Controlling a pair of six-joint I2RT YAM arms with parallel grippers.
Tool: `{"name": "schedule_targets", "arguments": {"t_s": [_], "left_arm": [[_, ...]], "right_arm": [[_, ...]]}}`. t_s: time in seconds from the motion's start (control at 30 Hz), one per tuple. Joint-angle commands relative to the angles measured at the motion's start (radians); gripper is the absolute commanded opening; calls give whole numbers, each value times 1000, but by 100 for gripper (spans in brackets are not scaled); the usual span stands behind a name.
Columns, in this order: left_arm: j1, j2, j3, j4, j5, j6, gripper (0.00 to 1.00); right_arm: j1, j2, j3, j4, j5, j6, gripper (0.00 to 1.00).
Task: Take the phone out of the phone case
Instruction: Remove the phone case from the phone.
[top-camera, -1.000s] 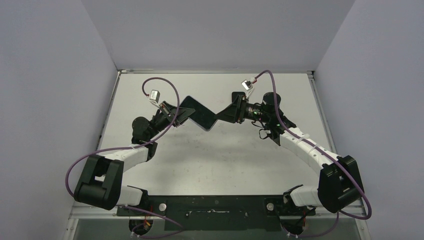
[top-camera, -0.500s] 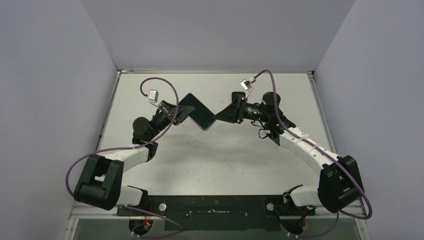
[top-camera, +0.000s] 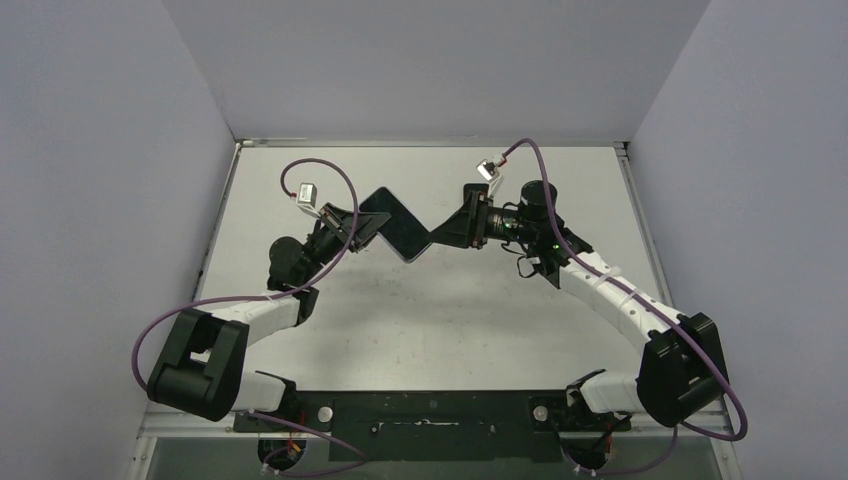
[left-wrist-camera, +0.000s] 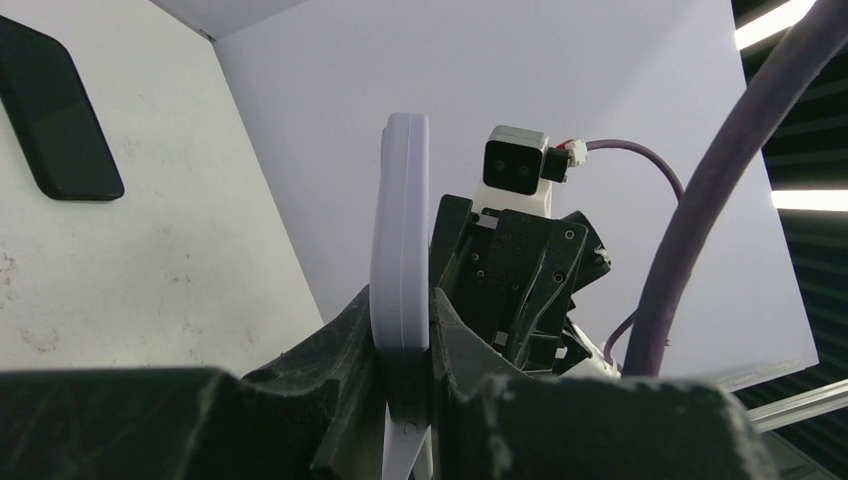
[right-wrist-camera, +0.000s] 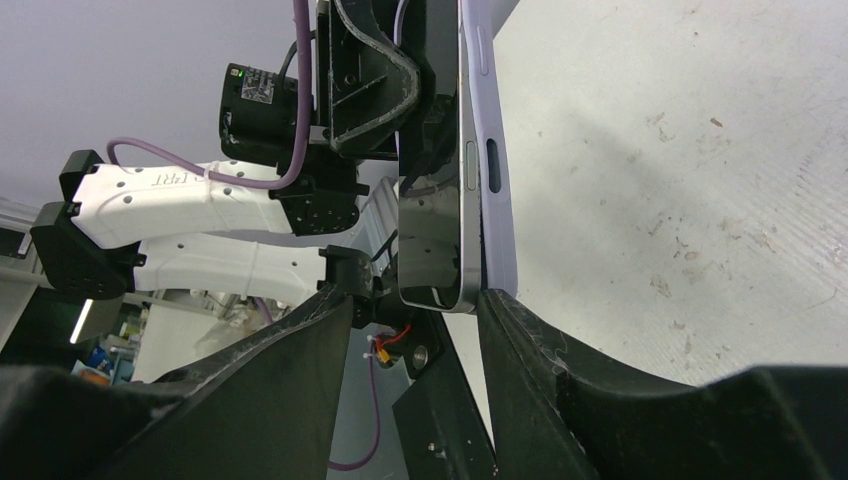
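Your left tool (left-wrist-camera: 402, 312) is clamped tight on the edge of the lavender phone case (left-wrist-camera: 400, 220), holding it on edge in the air. Your right tool (right-wrist-camera: 418, 300) stands with its jaws apart, straddling the opposite end, where the dark, silver-rimmed phone (right-wrist-camera: 432, 200) sits against the case. Seen from the right wrist, one jaw appears to sit at the seam between phone and case and the other stands clear of the glass (background shows through the gap). The phone's metal rim shows beside the case's lip along that side, so the peel looks begun there but far from done. The phone is in the case, and both hang between the two arms above the far middle of the worktop (top-camera: 450, 310). The step in hand is the separation itself. Your next move likely calls for the right tool to catch the phone alone, not the lip, and draw it away while the left holds firm. A pinch across both layers would only press them together. The worktop is white, scuffed and speckled, boxed in by plain pale walls (top-camera: 430, 70) on three sides.
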Motion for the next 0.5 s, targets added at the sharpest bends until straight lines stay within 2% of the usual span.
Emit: {"name": "schedule_targets", "arguments": {"t_s": [0.0, 0.3, 0.47], "left_arm": [[-17, -21, 8, 114, -48, -5, 0], [-18, -24, 1, 96, -64, 17, 0], [-20, -33, -6, 90, -82, 21, 0]], "right_arm": [[23, -54, 36, -36, 10, -34, 50], [23, -87, 35, -104, 56, -54, 55], [24, -87, 12, -48, 39, -11, 55]]}}
